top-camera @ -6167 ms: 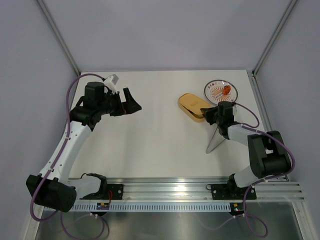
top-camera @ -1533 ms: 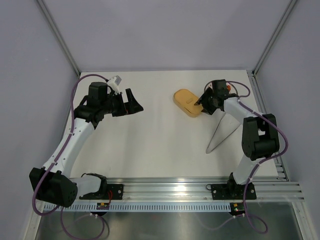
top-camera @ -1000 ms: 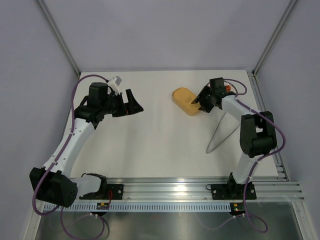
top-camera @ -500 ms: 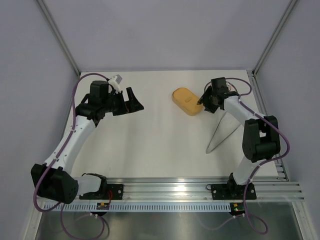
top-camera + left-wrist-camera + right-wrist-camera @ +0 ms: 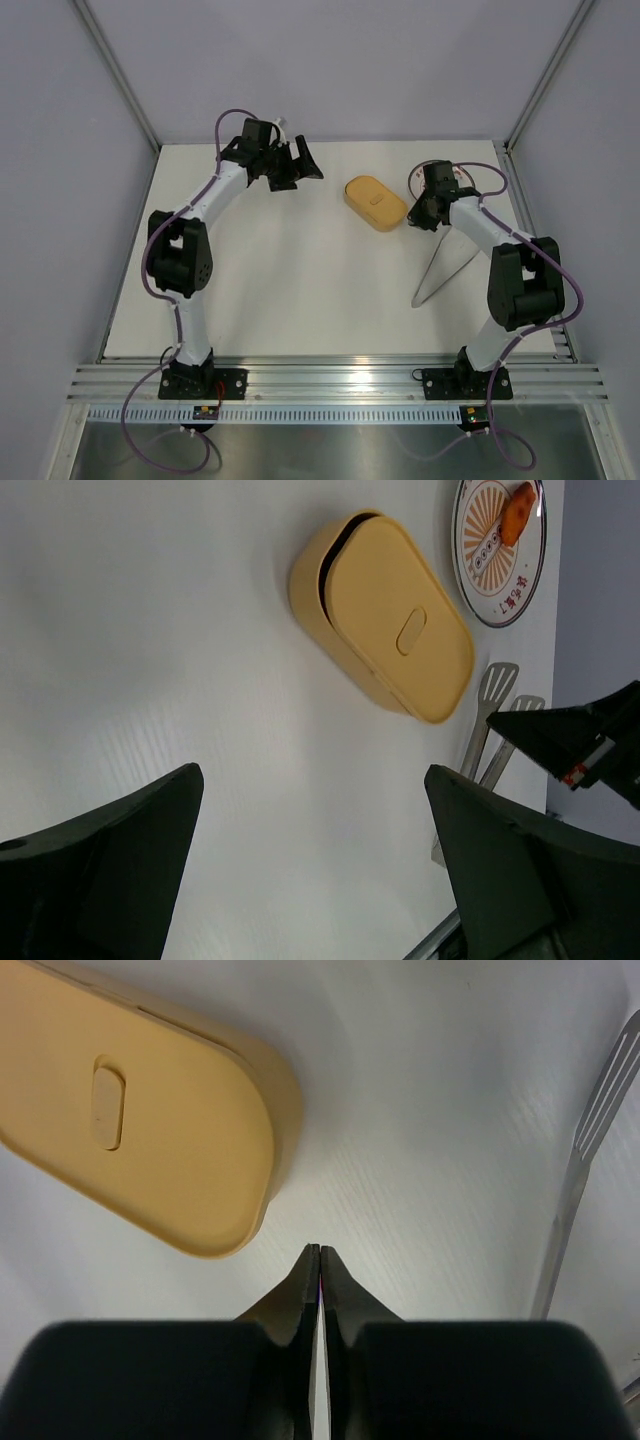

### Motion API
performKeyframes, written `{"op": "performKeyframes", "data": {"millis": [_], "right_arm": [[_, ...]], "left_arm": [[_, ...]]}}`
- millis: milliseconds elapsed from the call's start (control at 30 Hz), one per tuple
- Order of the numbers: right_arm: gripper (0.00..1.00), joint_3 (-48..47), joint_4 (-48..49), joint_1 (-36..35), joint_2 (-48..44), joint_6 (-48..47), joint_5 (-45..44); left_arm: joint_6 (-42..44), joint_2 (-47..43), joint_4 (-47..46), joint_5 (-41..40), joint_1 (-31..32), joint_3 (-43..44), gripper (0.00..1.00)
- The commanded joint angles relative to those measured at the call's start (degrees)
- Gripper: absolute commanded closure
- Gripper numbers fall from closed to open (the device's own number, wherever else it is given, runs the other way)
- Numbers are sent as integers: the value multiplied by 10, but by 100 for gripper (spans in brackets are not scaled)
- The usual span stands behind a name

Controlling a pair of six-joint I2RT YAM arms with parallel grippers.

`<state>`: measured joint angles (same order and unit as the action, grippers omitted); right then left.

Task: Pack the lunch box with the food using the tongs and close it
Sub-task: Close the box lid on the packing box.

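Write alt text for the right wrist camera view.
A lidded mustard-yellow oval lunch box lies on a white table, filling the upper left. The right hand, shut and empty, points up from the bottom edge, its tips near the box's rounded end. Part of the silver tongs runs along the right edge.

The lunch box [image 5: 385,630] looks like smooth mustard-yellow plastic with a soft satin sheen on its lid. Beside it the tongs [image 5: 568,1210] are bare silver metal, faintly reflective, and the plate [image 5: 490,570] beyond it carries a glossy printed glaze. The table [image 5: 300,290] under the box is a matt white sheet, and the right gripper [image 5: 319,1252] at the box's rounded end is dull black plastic.
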<state>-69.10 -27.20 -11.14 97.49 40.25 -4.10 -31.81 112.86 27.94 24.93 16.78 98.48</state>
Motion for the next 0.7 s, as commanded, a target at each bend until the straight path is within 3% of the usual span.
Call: {"op": "performKeyframes", "data": {"millis": [0, 200, 667], "right_arm": [[93, -20, -13, -3, 11, -9, -24], [98, -38, -18, -3, 31, -15, -20], [98, -67, -22, -3, 71, -18, -2]], "left_arm": [[-35, 66, -41, 48, 12, 94, 3], [-81, 191, -83, 86, 23, 211, 3], [-142, 331, -169, 93, 49, 320, 1]]}}
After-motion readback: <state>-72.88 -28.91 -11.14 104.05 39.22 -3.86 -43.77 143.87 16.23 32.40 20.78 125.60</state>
